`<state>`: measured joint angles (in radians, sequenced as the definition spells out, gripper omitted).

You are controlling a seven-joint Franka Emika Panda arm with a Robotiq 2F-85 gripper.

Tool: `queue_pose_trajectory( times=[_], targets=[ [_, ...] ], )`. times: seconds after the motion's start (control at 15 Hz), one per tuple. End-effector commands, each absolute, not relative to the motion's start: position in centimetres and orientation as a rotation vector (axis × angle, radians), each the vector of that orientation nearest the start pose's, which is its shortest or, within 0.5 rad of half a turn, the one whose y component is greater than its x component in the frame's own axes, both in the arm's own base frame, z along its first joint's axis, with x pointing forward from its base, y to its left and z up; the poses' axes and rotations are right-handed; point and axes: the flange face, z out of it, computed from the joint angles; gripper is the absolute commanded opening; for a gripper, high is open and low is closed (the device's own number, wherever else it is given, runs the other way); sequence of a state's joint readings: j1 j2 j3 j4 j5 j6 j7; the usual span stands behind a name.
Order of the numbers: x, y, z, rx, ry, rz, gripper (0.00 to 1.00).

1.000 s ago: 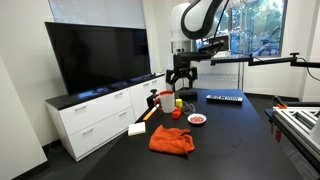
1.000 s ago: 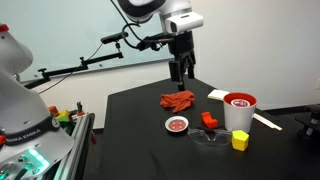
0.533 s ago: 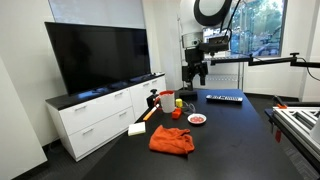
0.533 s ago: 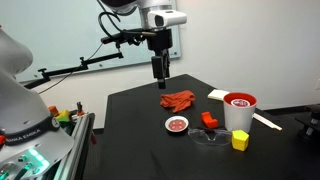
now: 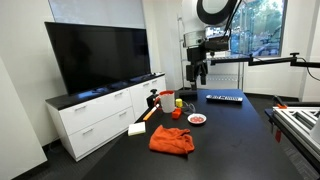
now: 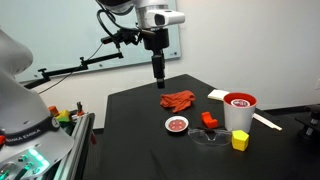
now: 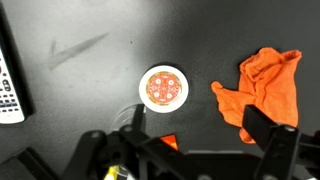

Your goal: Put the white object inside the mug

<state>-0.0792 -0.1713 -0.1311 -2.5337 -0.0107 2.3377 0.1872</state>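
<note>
While your gripper [image 5: 199, 76] is hanging high above the black table [image 5: 240, 132], pointing straight down and well clear of everything on it, its fingers [image 7: 262, 125] are standing wide apart in the wrist view and are gripping nothing; beneath it in that view the red-and-white bowl [image 7: 163, 88] is lying flat on the table; the orange cloth [image 7: 262, 85] is lying crumpled to one side of the bowl, apart from it, and a remote [image 7: 8, 85] is showing at the opposite edge.

Further out, in an exterior view, a pair of clear safety glasses is sitting on the table between the bowl and the yellow block [image 6: 240, 141], just in front of the red block [image 6: 209, 120]; it is sitting outside the mug [image 6: 238, 112]; the mug is standing upright just behind the yellow block, with the red block beside it; a flat white-and-yellow block [image 6: 217, 95] is lying near the table's far edge.

Beyond the table, a television [image 5: 98, 55] is standing on a white cabinet [image 5: 100, 118].
</note>
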Motion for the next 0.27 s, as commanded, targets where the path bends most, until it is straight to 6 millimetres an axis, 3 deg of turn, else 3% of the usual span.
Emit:
queue_pose_trajectory(
  times=[0.0, 0.2],
  targets=[
    [42.64, -9.13, 34.49, -3.087, 0.526, 0.007, 1.00],
    [42.66, -9.06, 34.48, -3.091, 0.519, 0.013, 1.00]
  ],
)
